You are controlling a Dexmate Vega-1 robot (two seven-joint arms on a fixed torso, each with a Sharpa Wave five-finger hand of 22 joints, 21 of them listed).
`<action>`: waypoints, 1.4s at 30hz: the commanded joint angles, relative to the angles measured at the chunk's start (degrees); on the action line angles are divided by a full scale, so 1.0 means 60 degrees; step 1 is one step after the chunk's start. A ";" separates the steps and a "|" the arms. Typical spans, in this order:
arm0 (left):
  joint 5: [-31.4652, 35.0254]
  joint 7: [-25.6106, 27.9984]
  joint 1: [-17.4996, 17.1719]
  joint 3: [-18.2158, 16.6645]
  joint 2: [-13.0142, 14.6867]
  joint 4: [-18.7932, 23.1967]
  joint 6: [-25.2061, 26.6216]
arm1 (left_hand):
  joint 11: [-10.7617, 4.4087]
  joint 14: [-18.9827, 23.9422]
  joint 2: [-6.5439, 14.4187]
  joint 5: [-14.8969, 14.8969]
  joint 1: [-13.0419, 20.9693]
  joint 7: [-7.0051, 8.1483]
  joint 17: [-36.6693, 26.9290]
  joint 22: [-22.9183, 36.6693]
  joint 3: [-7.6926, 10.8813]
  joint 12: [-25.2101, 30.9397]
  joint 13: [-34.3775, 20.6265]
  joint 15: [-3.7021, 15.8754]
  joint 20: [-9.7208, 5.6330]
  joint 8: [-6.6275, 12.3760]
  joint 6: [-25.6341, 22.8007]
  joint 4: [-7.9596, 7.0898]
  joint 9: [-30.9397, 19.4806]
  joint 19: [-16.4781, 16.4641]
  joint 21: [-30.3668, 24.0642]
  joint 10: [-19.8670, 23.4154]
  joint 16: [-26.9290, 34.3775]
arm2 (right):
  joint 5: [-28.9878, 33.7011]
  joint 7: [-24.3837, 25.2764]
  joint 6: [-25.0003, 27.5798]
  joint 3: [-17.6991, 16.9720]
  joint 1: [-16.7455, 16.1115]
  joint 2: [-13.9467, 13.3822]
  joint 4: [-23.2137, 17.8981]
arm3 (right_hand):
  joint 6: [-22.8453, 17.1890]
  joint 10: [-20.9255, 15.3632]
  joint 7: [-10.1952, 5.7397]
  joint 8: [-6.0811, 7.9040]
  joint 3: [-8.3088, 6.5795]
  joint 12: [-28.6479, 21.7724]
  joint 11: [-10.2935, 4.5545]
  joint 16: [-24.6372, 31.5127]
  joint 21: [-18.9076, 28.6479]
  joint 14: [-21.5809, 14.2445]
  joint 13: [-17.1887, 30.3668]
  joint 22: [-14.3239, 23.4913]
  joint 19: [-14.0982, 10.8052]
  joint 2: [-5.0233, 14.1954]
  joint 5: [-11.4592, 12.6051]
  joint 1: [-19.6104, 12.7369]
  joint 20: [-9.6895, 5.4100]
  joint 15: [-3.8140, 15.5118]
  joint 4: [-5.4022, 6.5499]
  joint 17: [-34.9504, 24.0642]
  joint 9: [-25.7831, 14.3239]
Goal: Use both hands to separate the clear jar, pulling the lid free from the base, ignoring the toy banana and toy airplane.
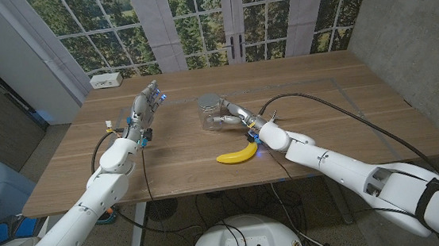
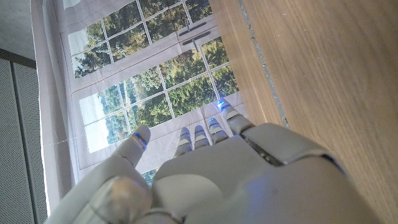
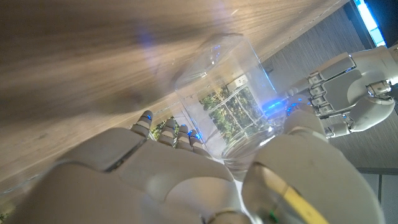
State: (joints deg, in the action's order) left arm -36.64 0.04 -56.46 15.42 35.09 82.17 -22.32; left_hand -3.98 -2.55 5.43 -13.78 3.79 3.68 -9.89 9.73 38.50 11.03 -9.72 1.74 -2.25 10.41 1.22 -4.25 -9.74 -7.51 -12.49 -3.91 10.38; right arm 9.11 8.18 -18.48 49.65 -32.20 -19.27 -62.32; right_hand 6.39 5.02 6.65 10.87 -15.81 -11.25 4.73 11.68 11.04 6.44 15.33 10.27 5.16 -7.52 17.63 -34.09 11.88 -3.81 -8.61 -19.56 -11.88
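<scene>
- Clear plastic marks the jar (image 1: 212,112) in the head view, where it is seen standing on the wooden table (image 1: 345,96) near the middle, with the right hand (image 1: 239,120) open around its side. The left hand (image 1: 145,107) is held well apart from the jar, fingers extended and holding nothing. The toy banana (image 1: 237,154) is seen lying just in front of the right hand, untouched.
- In the left wrist view, the left hand (image 2: 211,168) is shown with fingers (image 2: 214,127) straight and spread toward the windows, and nothing is gripped.
- In the right wrist view, the jar (image 3: 230,99) is seen between the open fingers (image 3: 165,134) and thumb of the right hand (image 3: 186,180); the left hand (image 3: 351,87) is seen beyond it, apart from it.
- The task is judged barely begun: the jar is gripped by neither hand yet, whether lid and base are still joined cannot be told clearly, and both hands' grasps and the pull are left to do.
</scene>
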 commanded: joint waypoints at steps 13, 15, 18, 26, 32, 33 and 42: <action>-0.0108 -0.0011 -0.0152 -0.0084 0.0025 0.0031 -0.0040 | -0.0001 0.0043 0.0531 -0.0050 -0.0109 0.0029 -0.0005 0.0039 0.0076 -0.0023 -0.0050 0.0457 0.0025 -0.0020 -0.0016 -0.0028 -0.0016 -0.0093 0.0056 0.0067 -0.0014 | 0.0100 0.0602 -0.0721 0.0269 0.0407 0.0890 0.1399 | -0.0185 -0.0302 0.0038 0.0232 -0.0109 -0.0226 -0.0037 0.0245 0.0098 -0.0278 0.0067 0.0021 -0.0194 0.0280 0.0144 -0.0400 0.0015 -0.0077 -0.0041 -0.0022 -0.0034; -0.0118 -0.0004 -0.0155 -0.0089 0.0020 0.0035 -0.0034 | -0.0001 0.0045 0.0528 -0.0050 -0.0112 0.0032 -0.0005 0.0040 0.0078 -0.0024 -0.0050 0.0457 0.0039 -0.0020 -0.0017 -0.0027 -0.0016 -0.0093 0.0061 0.0066 -0.0014 | 0.0031 0.0610 -0.0890 0.0282 0.0478 0.0996 0.1648 | -0.0444 -0.0515 -0.0077 0.0367 -0.0268 -0.0328 -0.0331 0.0400 0.0149 -0.0587 0.0095 0.0021 -0.0360 0.0492 0.0096 -0.0730 0.0010 0.0034 -0.0098 -0.0039 -0.0048; -0.0112 -0.0011 -0.0147 -0.0086 0.0023 0.0027 -0.0032 | 0.0010 0.0044 0.0526 -0.0051 -0.0116 0.0032 -0.0004 0.0040 0.0081 -0.0024 -0.0050 0.0460 0.0053 -0.0020 -0.0016 -0.0025 -0.0016 -0.0102 0.0064 0.0067 -0.0016 | -0.0217 0.0484 -0.1329 0.0275 0.0602 0.1204 0.2188 | -0.0829 -0.1055 -0.0388 0.0566 -0.0462 -0.0567 -0.0841 0.0630 0.0215 -0.1020 0.0213 0.0022 -0.0664 0.0643 -0.0087 -0.1255 0.0015 0.0282 -0.0175 -0.0087 -0.0092; -0.0115 -0.0004 -0.0138 -0.0087 0.0009 0.0021 -0.0035 | 0.0012 0.0046 0.0517 -0.0052 -0.0125 0.0048 -0.0002 0.0041 0.0088 -0.0027 -0.0050 0.0456 0.0071 -0.0028 0.0010 -0.0019 -0.0016 -0.0109 0.0077 0.0064 -0.0018 | -0.0661 0.0281 -0.2133 0.0246 0.0802 0.1585 0.3168 | -0.2429 -0.2834 -0.1509 0.1573 -0.0673 -0.1708 -0.1801 0.1288 0.0245 -0.2173 0.1056 0.0031 -0.1202 0.0820 -0.0727 -0.2169 0.0016 0.0840 -0.0133 -0.0560 -0.0433; -0.0107 -0.0036 -0.0123 -0.0084 0.0007 0.0009 -0.0068 | 0.0020 0.0039 0.0509 -0.0052 -0.0132 0.0051 0.0000 0.0041 0.0094 -0.0035 -0.0050 0.0450 0.0078 -0.0030 0.0023 -0.0013 -0.0016 -0.0113 0.0087 0.0042 -0.0023 | -0.0436 0.0800 -0.2153 0.0296 0.0787 0.1622 0.3224 | -0.4657 -0.4311 -0.1558 0.2947 -0.0529 -0.3275 -0.1766 0.2115 0.0496 -0.3444 0.2232 0.0056 -0.2345 0.0927 -0.1095 -0.2637 -0.0266 0.1294 -0.0099 -0.1465 -0.0835; -0.0101 -0.0039 -0.0117 -0.0080 0.0005 0.0009 -0.0075 | 0.0033 0.0039 0.0509 -0.0052 -0.0132 0.0054 0.0000 0.0041 0.0095 -0.0035 -0.0050 0.0451 0.0078 -0.0030 0.0024 -0.0012 -0.0016 -0.0113 0.0088 0.0043 -0.0023 | -0.0339 0.0986 -0.2102 0.0316 0.0774 0.1627 0.3210 | -0.4943 -0.4614 -0.1472 0.3174 -0.0451 -0.3703 -0.1771 0.2522 0.0663 -0.4024 0.2572 0.0082 -0.2876 0.0943 -0.1122 -0.2743 -0.0478 0.1508 -0.0103 -0.1824 -0.0927; -0.0087 -0.0111 -0.0064 -0.0038 0.0014 -0.0001 -0.0056 | 0.0030 0.0041 0.0494 -0.0052 -0.0142 0.0069 0.0002 0.0042 0.0102 -0.0033 -0.0051 0.0446 0.0078 -0.0030 0.0032 0.0001 -0.0016 -0.0118 0.0103 0.0045 -0.0024 | 0.0101 0.1807 -0.2341 0.0552 0.0966 0.1806 0.3783 | -0.8898 -0.8299 -0.1543 0.4865 -0.0284 -0.6780 -0.2080 0.6068 0.2364 -0.7342 0.4322 0.0493 -0.6227 0.1698 -0.1148 -0.3992 -0.1721 0.2623 -0.0099 -0.5511 -0.0734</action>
State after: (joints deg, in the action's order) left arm -37.27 -0.18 -57.24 14.94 35.17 82.26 -22.61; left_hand -3.98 -2.35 5.20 -13.74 3.56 3.68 -9.89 9.73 38.50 11.03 -9.72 1.95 -1.85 10.40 1.22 -4.25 -9.73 -7.91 -12.06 -3.91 10.38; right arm 7.30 14.23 -30.77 51.55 -27.59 -9.93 -43.94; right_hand -25.31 -28.92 5.31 37.93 -16.35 -45.39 2.15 44.01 23.62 -29.21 30.62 12.55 -30.54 -5.81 10.58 -49.41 2.81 -2.14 -9.17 -38.44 -16.83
